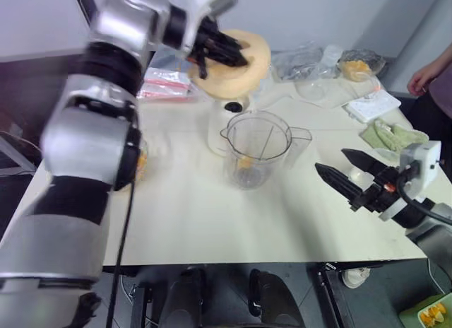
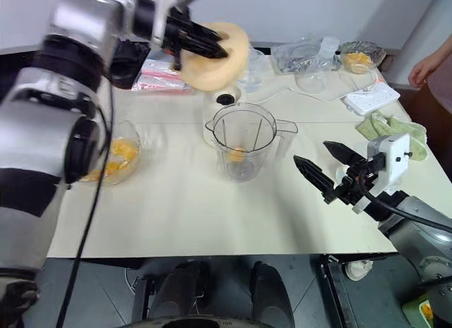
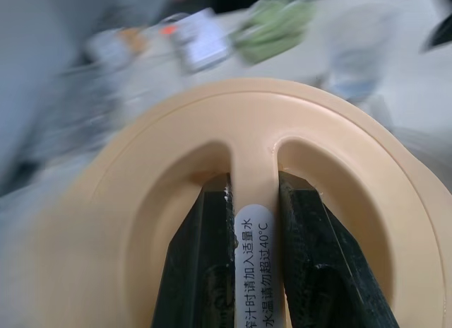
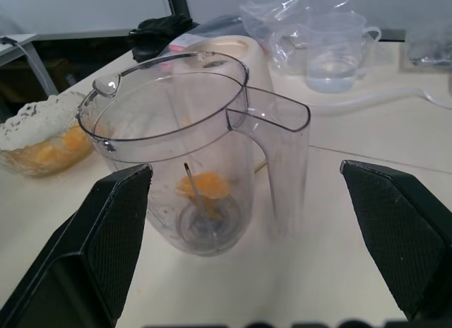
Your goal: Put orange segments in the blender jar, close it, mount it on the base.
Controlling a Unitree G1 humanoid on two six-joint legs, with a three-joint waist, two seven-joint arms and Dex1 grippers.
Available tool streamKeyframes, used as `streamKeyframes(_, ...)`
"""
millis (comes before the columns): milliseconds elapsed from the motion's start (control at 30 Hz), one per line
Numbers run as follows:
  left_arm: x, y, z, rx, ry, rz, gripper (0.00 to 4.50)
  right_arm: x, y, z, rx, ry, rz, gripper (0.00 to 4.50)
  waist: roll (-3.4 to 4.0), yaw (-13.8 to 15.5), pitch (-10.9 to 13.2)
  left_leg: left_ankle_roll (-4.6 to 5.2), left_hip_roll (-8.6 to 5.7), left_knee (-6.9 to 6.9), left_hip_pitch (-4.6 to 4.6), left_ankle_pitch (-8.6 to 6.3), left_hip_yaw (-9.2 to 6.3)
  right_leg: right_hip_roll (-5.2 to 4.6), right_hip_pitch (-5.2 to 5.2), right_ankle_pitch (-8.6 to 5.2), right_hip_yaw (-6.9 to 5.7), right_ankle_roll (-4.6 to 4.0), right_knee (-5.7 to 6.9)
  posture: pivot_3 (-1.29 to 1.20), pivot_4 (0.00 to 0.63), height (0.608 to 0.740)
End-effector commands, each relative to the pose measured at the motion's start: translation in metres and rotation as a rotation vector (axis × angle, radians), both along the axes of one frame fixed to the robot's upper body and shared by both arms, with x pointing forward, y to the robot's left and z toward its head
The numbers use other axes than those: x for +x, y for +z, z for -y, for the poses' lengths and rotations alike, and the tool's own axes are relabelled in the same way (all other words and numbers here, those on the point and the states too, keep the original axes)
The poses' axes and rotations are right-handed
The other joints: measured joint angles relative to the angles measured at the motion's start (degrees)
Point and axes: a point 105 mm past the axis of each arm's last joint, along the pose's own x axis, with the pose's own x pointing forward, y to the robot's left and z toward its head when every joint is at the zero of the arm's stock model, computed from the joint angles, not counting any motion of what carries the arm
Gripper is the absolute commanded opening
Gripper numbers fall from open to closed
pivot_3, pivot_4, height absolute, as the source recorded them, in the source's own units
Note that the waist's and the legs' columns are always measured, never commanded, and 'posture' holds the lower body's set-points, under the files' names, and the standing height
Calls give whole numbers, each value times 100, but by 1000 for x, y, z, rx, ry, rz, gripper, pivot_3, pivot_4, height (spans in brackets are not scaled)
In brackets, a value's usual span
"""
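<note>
Cream-coloured and wide, the worktop (image 2: 183,215) carries the tall clear plastic blender jar (image 2: 244,148) near its middle, upright with its mouth uncovered, so the step in hand is evidently the closing. A few bright orange segments (image 4: 201,185) lie at the bottom of the jar by the dark blade, which suggests the filling is done or nearly so. Just behind the jar stands the cream-white rounded base (image 2: 222,102), its dark socket facing up and free, ready for the jar once covered.

The left tool (image 2: 201,39) is raised above and behind the jar, its two black fingers (image 3: 311,257) pinched together on the central rib of the flat peach-coloured round lid (image 2: 219,59); holding it by that rib leaves the rim free to seat on the jar. The right tool (image 2: 330,167) hovers beside the jar with its fingers spread wide and nothing between them, facing the handle side, likely placed to steady the jar when the lid comes down.

A clear bowl of orange pieces (image 2: 116,158) sits at the left of the worktop, apart from the jar.
</note>
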Motion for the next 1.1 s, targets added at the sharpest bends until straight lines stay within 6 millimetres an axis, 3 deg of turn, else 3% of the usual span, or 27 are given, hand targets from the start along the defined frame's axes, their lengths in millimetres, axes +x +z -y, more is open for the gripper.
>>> streamKeyframes(33,-15,1,25,1,-117,-34,267,-7,8,-10,16,13,48,4500,-2,-18,1,0,0,3,-4,0,0,0,-2,0,0,0,0,0,150,740)
streamKeyframes(233,-29,-28,44,93,-231,-108,267,-9,-2,-13,50,-20,30,4500,-1,-47,1,2,0,4,-23,0,8,3,-33,2,13,0,10,0,150,740)
streamKeyframes(733,-27,-105,44,349,-285,-99,267,-7,-12,-17,96,-65,39,4500,4,-21,-4,11,4,91,-31,-6,-11,6,-22,1,15,-5,65,0,150,740)
streamKeyframes(933,-28,-115,41,340,-284,-148,267,4,-34,-19,47,-95,-7,4500,9,-29,-11,11,3,91,-27,-6,-13,7,-17,1,15,-5,65,0,150,740)
streamKeyframes(1100,-33,-105,48,227,-257,-301,267,14,-57,-28,-6,-88,-46,4500,12,-29,-13,11,2,92,-25,-6,-14,8,-17,1,15,-5,70,0,150,740)
